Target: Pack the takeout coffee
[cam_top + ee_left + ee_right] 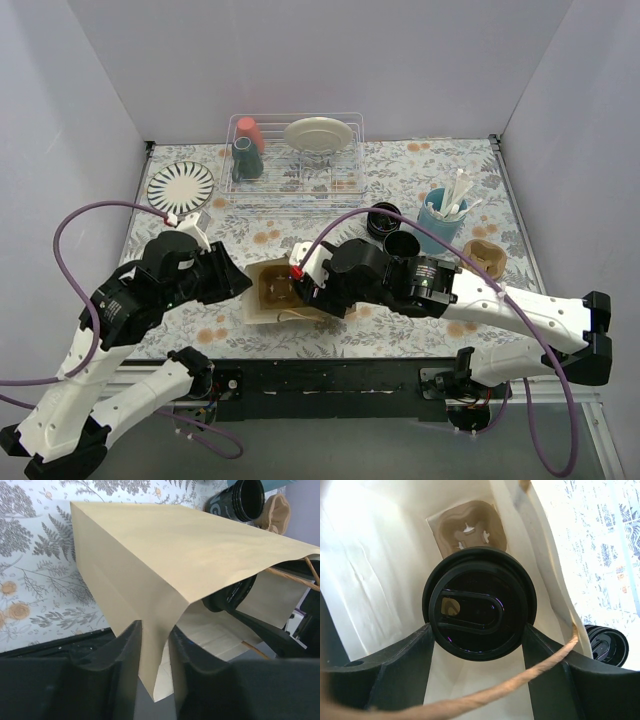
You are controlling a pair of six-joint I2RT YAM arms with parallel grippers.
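Note:
The brown paper bag (262, 300) (175, 545) stands open at the table's near middle. My left gripper (240, 283) (156, 627) is closing on a fold of the bag's left wall. Inside the bag my right gripper (305, 290) (477, 627) is shut on a black lidded coffee cup (480, 595), one finger on each side of the lid. The cup hangs above a cardboard carrier (467, 527) on the bag's floor. Two more black cups (385, 217) (402, 243) stand on the table right of the bag; one shows its lid (605, 645) in the right wrist view.
A light-blue cup of white sticks (442, 210) and a brown cardboard carrier (485, 257) are at the right. A wire dish rack (340, 180) with tumblers and a plate is at the back. A striped plate (180, 185) lies back left. The bag's twine handle (520, 682) crosses below the cup.

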